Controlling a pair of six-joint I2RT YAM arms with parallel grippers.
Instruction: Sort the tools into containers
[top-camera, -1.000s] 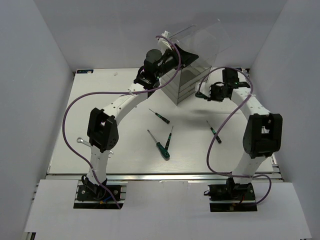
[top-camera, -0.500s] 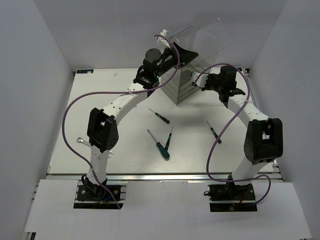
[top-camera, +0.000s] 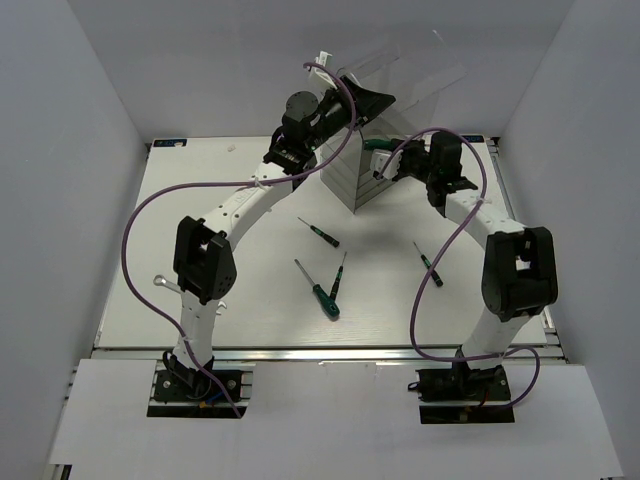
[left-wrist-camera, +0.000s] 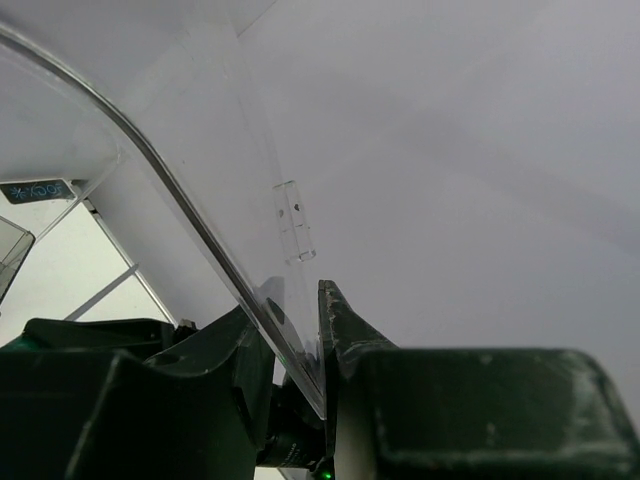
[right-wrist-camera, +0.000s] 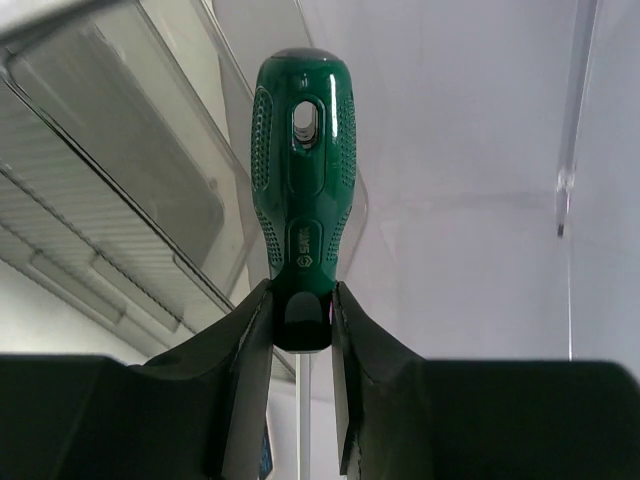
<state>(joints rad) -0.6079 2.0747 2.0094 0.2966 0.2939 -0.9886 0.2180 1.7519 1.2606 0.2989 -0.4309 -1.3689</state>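
The smoky clear drawer unit (top-camera: 352, 178) stands at the back middle of the table. My left gripper (top-camera: 362, 103) is shut on the edge of its clear lid (top-camera: 412, 72) and holds it tilted up; in the left wrist view the lid's edge (left-wrist-camera: 200, 225) runs between my jaws (left-wrist-camera: 300, 335). My right gripper (top-camera: 388, 163) is shut on a green-handled screwdriver (top-camera: 376, 147) beside the unit's open top. In the right wrist view the handle (right-wrist-camera: 301, 180) sticks up from my gripper (right-wrist-camera: 300, 300), with the stacked drawers (right-wrist-camera: 110, 230) at left.
Loose screwdrivers lie on the table: one at mid-table (top-camera: 320, 232), two crossing nearer the front (top-camera: 325, 292), one on the right (top-camera: 429, 264). A silver wrench (top-camera: 163, 285) lies at the left, beside the left arm. White walls enclose the table.
My right gripper has moved left and up to the unit's open top, carrying the screwdriver. My left gripper has lifted the lid a little higher.
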